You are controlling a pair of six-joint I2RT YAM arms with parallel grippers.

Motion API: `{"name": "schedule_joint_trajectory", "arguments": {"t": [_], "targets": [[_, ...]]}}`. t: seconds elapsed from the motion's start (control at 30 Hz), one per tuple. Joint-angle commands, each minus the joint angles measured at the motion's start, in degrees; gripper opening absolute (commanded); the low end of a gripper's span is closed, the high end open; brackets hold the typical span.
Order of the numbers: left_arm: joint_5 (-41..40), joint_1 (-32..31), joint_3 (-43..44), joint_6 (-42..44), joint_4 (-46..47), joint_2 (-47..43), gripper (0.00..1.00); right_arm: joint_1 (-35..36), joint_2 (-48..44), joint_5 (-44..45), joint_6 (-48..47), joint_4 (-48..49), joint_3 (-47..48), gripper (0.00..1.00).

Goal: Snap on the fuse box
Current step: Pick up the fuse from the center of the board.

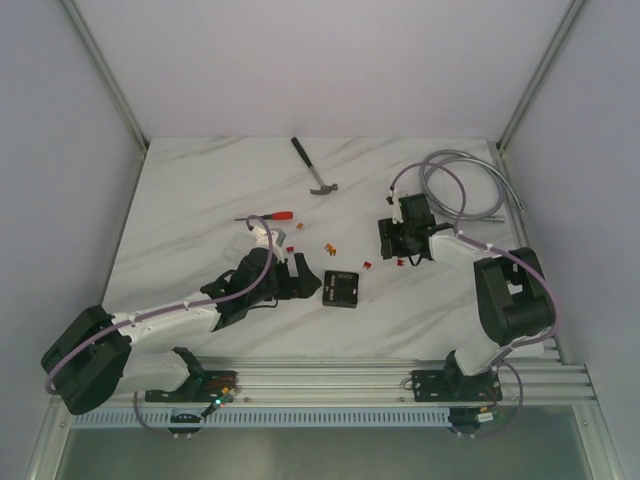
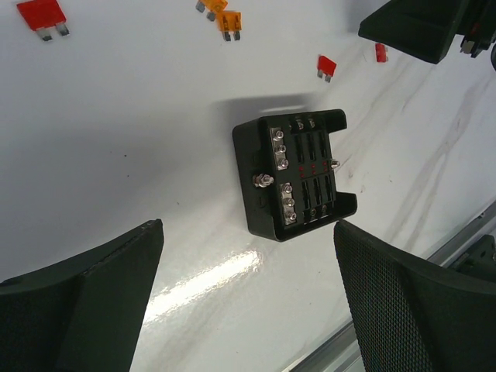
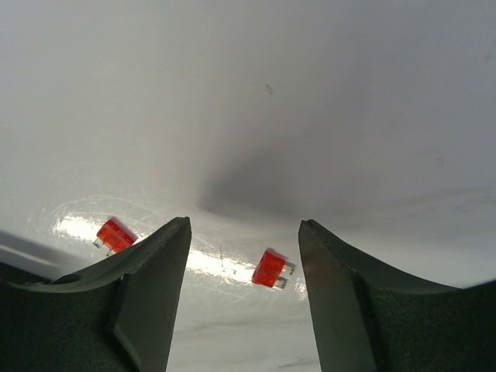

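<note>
The fuse box sits flat on the white marbled table, a little toward 6 o'clock from the table's middle. It is small, black and square, with its open face up. The left wrist view shows its rows of slots, silver screw terminals and a few red marks. Any lettering on it is too small to read.

The left gripper lies just at the box's 9 o'clock, jaws spread wide and holding nothing. Its fingers frame the box from the near side without touching it.

The right gripper hangs at the box's 2 o'clock, well apart from it, jaws partly parted and gripping nothing. A red fuse lies on the table in the gap between them, and a second red fuse lies just outside one finger.

Orange fuses lie near the box's 12 o'clock. The hammer is farther out the same way, the red-handled screwdriver is at 10 o'clock, and the coiled grey cable is at 2 o'clock.
</note>
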Motion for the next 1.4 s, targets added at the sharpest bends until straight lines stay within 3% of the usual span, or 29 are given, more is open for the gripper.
{"name": "schedule_joint_trajectory", "arguments": {"t": [0.0,0.73,1.0,1.37], "targets": [[-0.73,0.32,-0.6,0.3,-0.21,-1.08,1.0,-0.18,0.11,-3.31,-0.38,-1.1,-1.16,0.65],[-0.4,0.3,-1.36,-0.55,-0.2,-2.26,1.0,2.8,-5.23,-1.34,6.9,-6.63,-6.8,0.6],[0.03,0.32,-1.26,-0.65,-0.22,-2.14,1.0,3.86,-2.71,4.54,4.51,-9.76,-3.87,0.53],[0.77,0.28,-0.55,-0.18,-0.2,-1.03,1.0,3.86,0.81,4.72,0.33,-11.71,-0.29,0.48]]}}
